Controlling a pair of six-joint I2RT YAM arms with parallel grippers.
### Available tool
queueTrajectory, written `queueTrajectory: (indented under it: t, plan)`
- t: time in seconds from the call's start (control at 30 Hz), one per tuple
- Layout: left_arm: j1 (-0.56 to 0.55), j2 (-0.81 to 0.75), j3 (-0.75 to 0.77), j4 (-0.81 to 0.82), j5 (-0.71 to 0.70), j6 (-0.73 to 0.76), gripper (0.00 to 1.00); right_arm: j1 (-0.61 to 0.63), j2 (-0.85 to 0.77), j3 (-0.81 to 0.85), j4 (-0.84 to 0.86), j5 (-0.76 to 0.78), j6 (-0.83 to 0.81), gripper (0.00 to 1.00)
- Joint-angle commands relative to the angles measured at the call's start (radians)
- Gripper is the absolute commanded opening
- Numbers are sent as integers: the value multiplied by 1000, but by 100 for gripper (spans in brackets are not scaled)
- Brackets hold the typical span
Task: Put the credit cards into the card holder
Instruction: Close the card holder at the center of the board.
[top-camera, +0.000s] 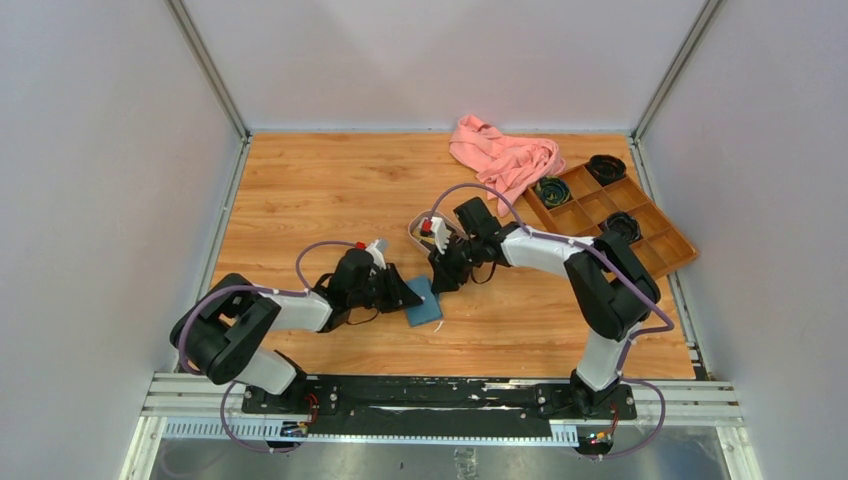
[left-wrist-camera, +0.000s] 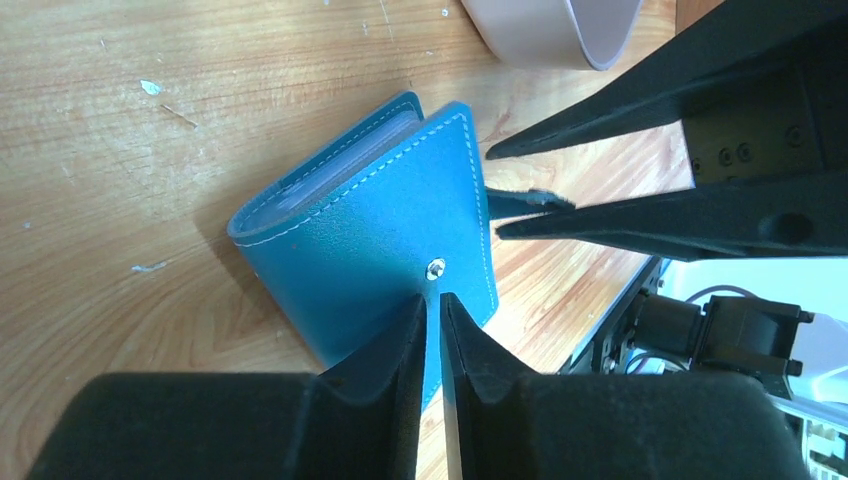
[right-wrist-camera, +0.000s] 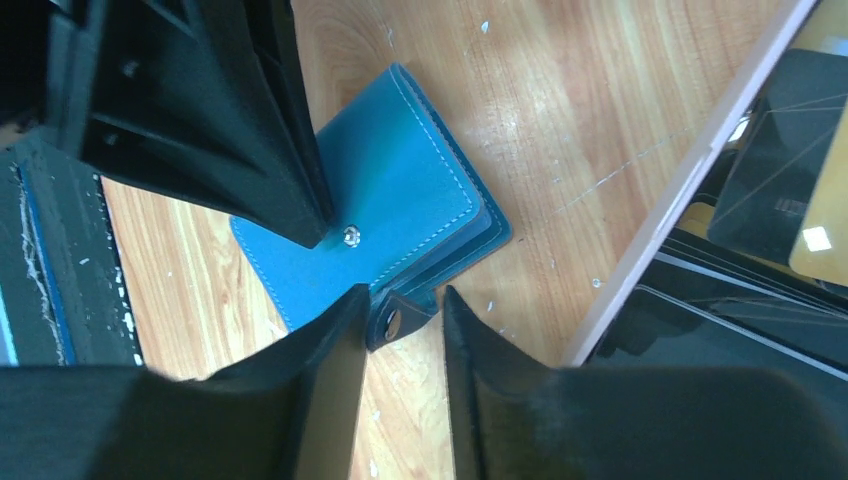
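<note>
A closed teal card holder (left-wrist-camera: 370, 230) lies on the wooden table (top-camera: 300, 200), between the two claws. The left claw (left-wrist-camera: 432, 300) is nearly shut at the cover's snap stud (left-wrist-camera: 435, 267); whether it pinches the cover is unclear. The right claw (right-wrist-camera: 400, 295) stands open around the loose snap tab (right-wrist-camera: 395, 320). The step looks like opening the holder, and next the cover needs lifting. The credit cards (right-wrist-camera: 790, 150) wait in a tray (right-wrist-camera: 680, 180) nearby. No writing is legible.

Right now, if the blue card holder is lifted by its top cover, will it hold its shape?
Probably floppy: the card holder has thin covers and its snap tab is unfastened, so lifted by the cover the left gripper pinches, it would likely fall open. It looks light and low, so a push should slide it.
</note>
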Motion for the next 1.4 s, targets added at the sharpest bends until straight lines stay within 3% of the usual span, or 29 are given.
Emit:
queueTrajectory:
  t: [0.0, 0.13, 0.6, 0.77, 1.03, 1.13, 1.37]
  plan:
    - [-8, 44, -11, -47, -51, 37, 16, -14, -85, -4, -35, -3, -19, 40]
    - [-18, 74, -3, -47, -62, 32, 14, -16, -119, 0, -45, -16, -21, 48]
    - [-45, 73, 15, -47, -92, 22, 15, -16, -167, 33, -186, 97, -162, 47]
    - [-50, 82, 22, -47, -88, 21, 15, -8, -128, 54, -187, 124, -127, 42]
    - [-52, 78, 20, -46, -89, 17, 16, 11, -99, 68, -190, 147, -106, 24]
    - [-52, 76, 22, -46, -88, 18, 16, 14, -99, 72, -198, 130, -103, 26]
    - [-52, 77, 25, -45, -91, 17, 16, 15, -131, 73, -212, 58, -102, 45]
